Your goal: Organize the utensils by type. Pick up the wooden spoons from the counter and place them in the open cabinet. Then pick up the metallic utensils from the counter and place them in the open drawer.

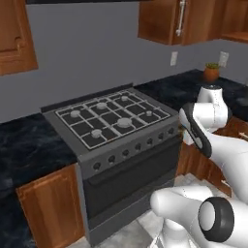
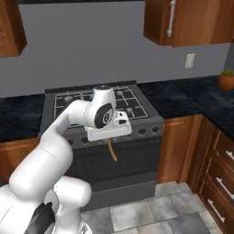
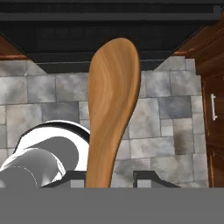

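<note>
**Ana:** Grey stone floor tiles (image 3: 175, 131) lie under my hand camera, with the black oven front across the top. What does the room look like from the base?

**Me:** I'm parked in front of the stove (image 1: 114, 118), black marble counter (image 2: 187, 98) on both sides. In the right base view the wall cabinet (image 2: 201, 20) with its silver bar handle sits at about one o'clock, high above the arm.

**Ana:** And the wooden spoon?

**Me:** In my grip. The wooden spoon (image 3: 111, 109) rises from between the fingertips toward twelve o'clock in the hand view, bowl end away from me. From the right base camera it hangs as a thin orange-brown strip (image 2: 111, 151) at six o'clock below the gripper (image 2: 109, 139), in front of the oven door.

**Ana:** Fingers?

**Me:** Partly closed, clamped on the handle. One dark fingertip (image 3: 151, 178) shows just right of it, the other just left.

**Ana:** How would you carry it up?

**Me:** I judge I need to lift and swing toward the cabinet slowly, since the long spoon could pivot in a narrow pinch. I'd clear the stove edge first, level the spoon before the shelf, and only spread the fingers once it rests on wood.
</note>
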